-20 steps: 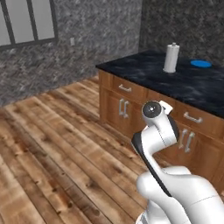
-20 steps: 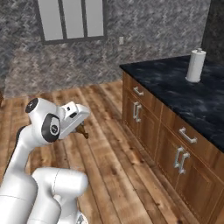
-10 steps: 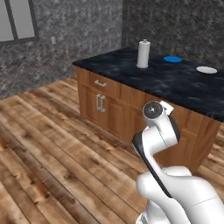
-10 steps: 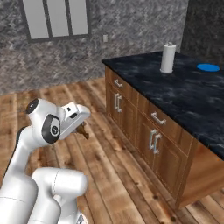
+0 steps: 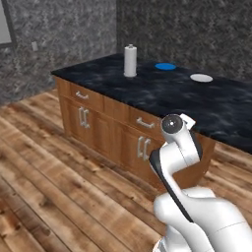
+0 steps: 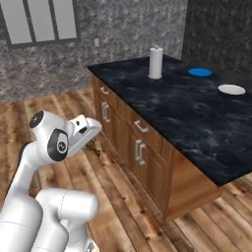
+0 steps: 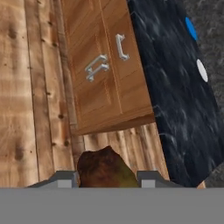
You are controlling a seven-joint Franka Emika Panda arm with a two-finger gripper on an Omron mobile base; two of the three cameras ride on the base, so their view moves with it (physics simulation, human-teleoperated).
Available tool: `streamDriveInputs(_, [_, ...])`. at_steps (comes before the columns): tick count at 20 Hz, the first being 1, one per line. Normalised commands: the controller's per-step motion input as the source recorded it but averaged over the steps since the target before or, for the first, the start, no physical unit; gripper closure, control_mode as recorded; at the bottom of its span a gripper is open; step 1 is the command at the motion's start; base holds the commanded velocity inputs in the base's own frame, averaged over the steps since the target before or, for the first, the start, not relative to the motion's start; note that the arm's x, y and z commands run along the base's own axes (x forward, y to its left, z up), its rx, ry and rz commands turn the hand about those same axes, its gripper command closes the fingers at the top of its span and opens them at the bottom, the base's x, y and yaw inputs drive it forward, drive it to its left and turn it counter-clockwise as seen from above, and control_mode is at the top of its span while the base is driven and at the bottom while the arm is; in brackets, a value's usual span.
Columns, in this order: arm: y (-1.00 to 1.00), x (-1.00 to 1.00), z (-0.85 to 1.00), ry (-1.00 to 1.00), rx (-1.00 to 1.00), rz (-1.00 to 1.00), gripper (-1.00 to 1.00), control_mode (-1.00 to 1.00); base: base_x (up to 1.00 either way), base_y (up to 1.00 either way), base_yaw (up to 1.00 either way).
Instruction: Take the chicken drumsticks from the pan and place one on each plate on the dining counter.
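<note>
Since the earlier frames my base had swung round, so the whole scene slid sideways and the white plate (image 5: 201, 78) came into sight; that was the cameras moving, not the things. My pincer (image 7: 106, 178) was pinched on a chicken drumstick (image 7: 105, 168), whose brown bulk sat right between the finger tips (image 7: 65, 178) in the hand view, its lower end cut off. From the right base view I made out just a dark scrap of it (image 6: 97, 146) under the hand. Beyond the pincer lay bare wooden floor (image 7: 26, 96), then the cabinet doors (image 7: 103, 83) and the near edge of the dining counter (image 6: 167, 110). Farthest off on it stood the blue plate (image 6: 200, 72), with open counter around both plates.
</note>
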Motion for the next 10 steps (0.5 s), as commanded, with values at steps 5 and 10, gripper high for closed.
streamDriveInputs(5, [0.00, 0.00, 0.00, 0.00, 0.00, 0.00, 1.00, 1.00, -0.20, -0.81, -0.08])
streamDriveInputs(10, [0.00, 0.00, 0.00, 0.00, 0.00, 0.00, 1.00, 1.00, -0.13, -0.80, -0.06])
